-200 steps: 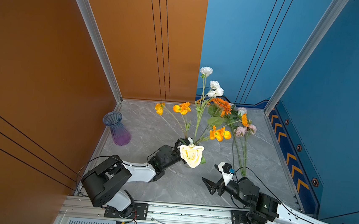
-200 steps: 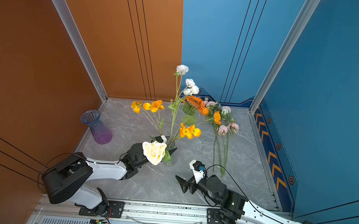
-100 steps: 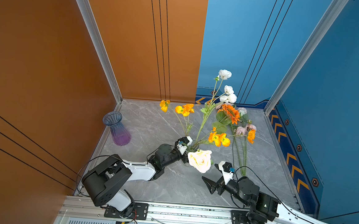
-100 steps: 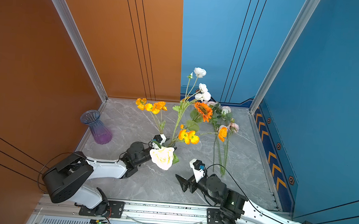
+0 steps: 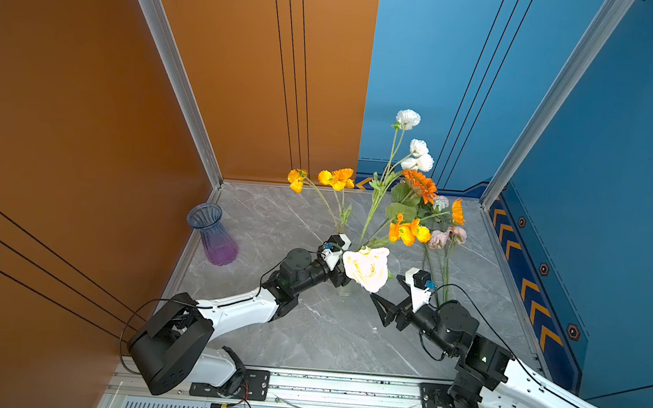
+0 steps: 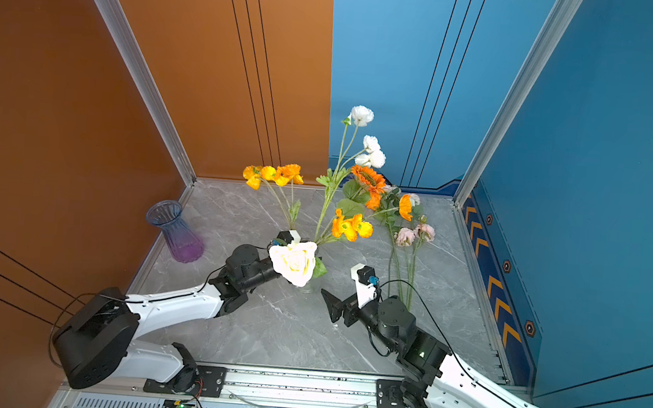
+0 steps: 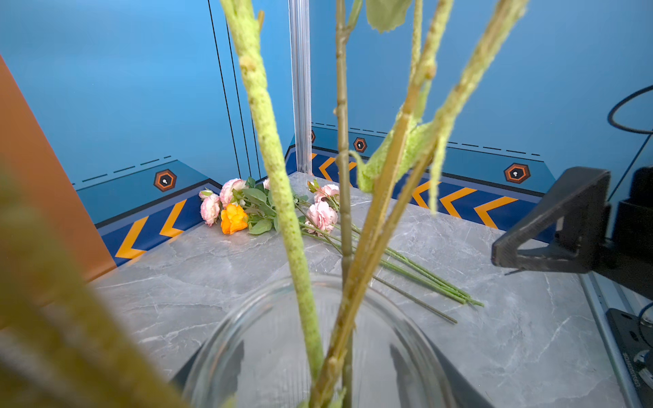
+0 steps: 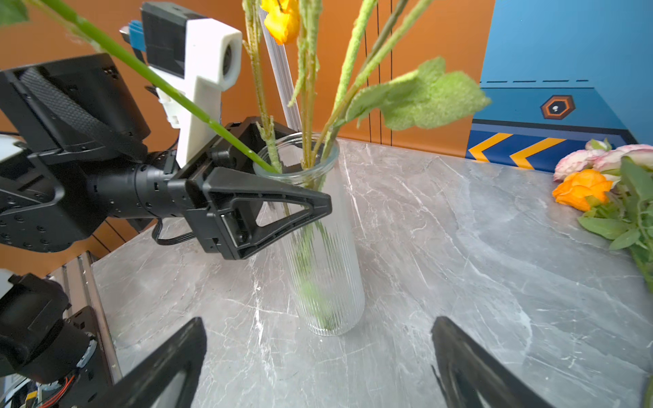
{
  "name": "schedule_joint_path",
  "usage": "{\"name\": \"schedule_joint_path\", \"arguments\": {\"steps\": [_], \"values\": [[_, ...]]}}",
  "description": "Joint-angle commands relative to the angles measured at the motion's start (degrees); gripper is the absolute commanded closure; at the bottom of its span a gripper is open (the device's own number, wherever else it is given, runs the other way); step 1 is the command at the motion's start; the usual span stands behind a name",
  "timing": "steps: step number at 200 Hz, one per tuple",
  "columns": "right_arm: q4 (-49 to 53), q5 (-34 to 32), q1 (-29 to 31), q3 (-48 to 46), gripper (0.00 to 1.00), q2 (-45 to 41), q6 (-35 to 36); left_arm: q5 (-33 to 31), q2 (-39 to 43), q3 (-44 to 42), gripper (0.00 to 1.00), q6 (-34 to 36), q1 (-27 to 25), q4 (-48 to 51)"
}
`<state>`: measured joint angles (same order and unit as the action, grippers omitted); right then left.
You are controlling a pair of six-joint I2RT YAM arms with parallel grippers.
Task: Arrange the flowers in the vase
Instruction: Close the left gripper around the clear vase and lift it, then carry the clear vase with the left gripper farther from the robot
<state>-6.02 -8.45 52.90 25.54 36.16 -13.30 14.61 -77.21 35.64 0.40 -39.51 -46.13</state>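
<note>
A clear ribbed vase (image 8: 325,265) is held just above the grey table in the middle, its foot showing in both top views (image 5: 344,292) (image 6: 308,287). It holds several flowers: orange blooms (image 5: 408,231), white blooms (image 5: 418,158) and a big cream rose (image 5: 365,272) (image 6: 294,262) that leans forward. My left gripper (image 8: 307,169) is shut on the vase near its rim (image 7: 247,307), one black finger (image 8: 268,208) lying across the glass. The rose hides part of that gripper from above. My right gripper (image 5: 385,293) (image 8: 318,321) stands open well above the table before the vase, holding nothing.
More flowers, pink and orange (image 5: 443,238) (image 7: 233,215), lie on the table at the back right, stems pointing forward. A blue-purple glass vase (image 5: 213,236) (image 6: 177,233) stands by the orange wall at the left. Walls enclose three sides; a metal rail (image 5: 342,385) runs along the front.
My left gripper has shut on the clear vase. The vase's flowers have swung to the right, the cream rose with them. The right arm has moved up.
</note>
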Motion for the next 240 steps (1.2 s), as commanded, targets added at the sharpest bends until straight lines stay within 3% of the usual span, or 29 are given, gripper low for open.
{"name": "schedule_joint_path", "arguments": {"steps": [1,60,99,144,240], "values": [[0.4,3.4,-2.9,4.6,0.00,1.5,1.4,0.1,3.1,5.9,0.58,1.6,1.4,-0.5],[0.5,13.9,-11.1,12.6,0.00,8.1,2.6,2.6,-1.1,15.0,0.58,1.9,4.7,3.7],[-2.3,18.0,-15.8,15.4,0.00,13.1,3.0,1.3,-7.1,21.8,0.59,6.3,6.3,3.6],[-4.9,21.0,-19.7,17.6,0.00,18.3,2.8,-1.9,-18.4,32.4,0.59,6.7,9.4,-1.1],[-8.5,26.0,-28.3,19.3,0.00,25.9,2.3,0.0,-44.4,56.5,0.60,0.8,16.4,-6.2]]}}
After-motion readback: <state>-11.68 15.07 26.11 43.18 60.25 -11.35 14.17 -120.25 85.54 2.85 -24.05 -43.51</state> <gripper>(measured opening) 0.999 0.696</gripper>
